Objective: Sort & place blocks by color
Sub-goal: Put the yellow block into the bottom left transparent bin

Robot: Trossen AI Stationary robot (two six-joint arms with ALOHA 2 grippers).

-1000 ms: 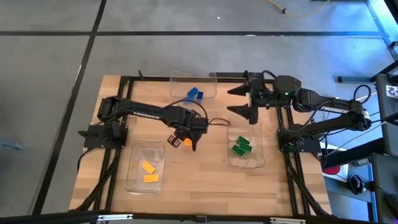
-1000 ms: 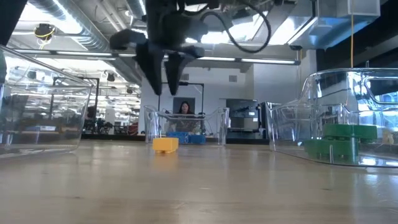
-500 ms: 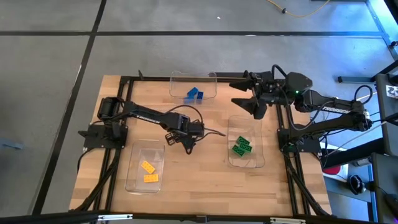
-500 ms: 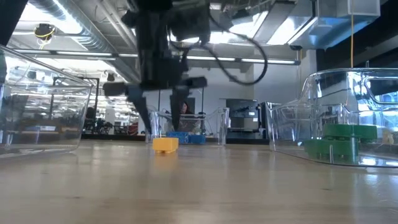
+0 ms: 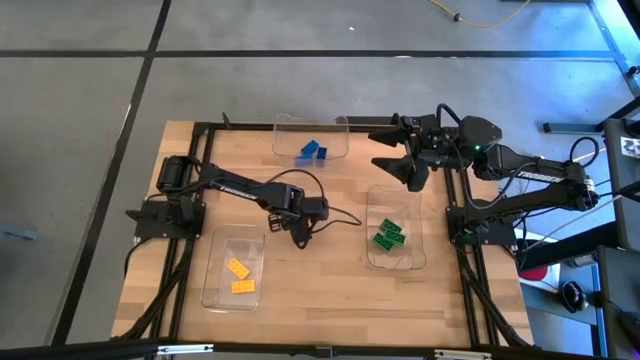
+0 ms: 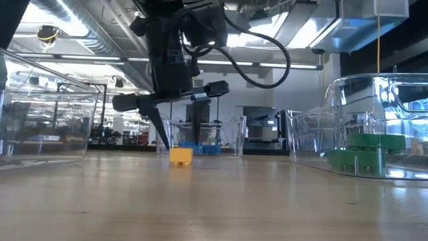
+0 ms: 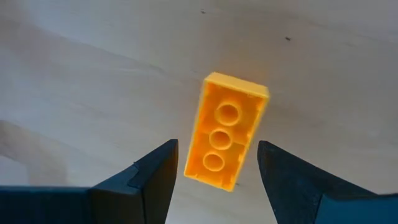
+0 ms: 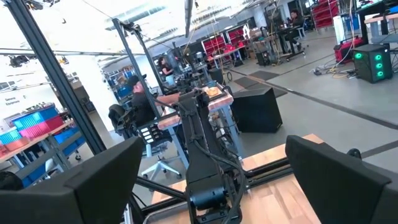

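Observation:
An orange-yellow block (image 7: 225,139) lies flat on the wooden table, its side with three round holes facing up; the low view shows this block (image 6: 180,155) too. My left gripper (image 7: 217,148) is open and points down over it, with one finger on each long side and a narrow gap showing. In the high view my left gripper (image 5: 297,228) hides the block. My right gripper (image 5: 402,160) is open and held up off the table near the far right. Two orange blocks (image 5: 238,275) lie in the left tray, blue blocks (image 5: 313,151) in the far tray, and green blocks (image 5: 387,236) in the right tray.
Three clear trays stand on the table: the left tray (image 5: 215,262), the far tray (image 5: 285,128) and the right tray (image 5: 412,250). Bare wood lies between them. A cable trails from the left wrist toward the right tray. People sit in the room beyond the table.
My left gripper has come down from well above the table to the orange block, turning about its upright axis, so its open fingers now stand on either side of the block. My right gripper has risen a little. The block has not moved.

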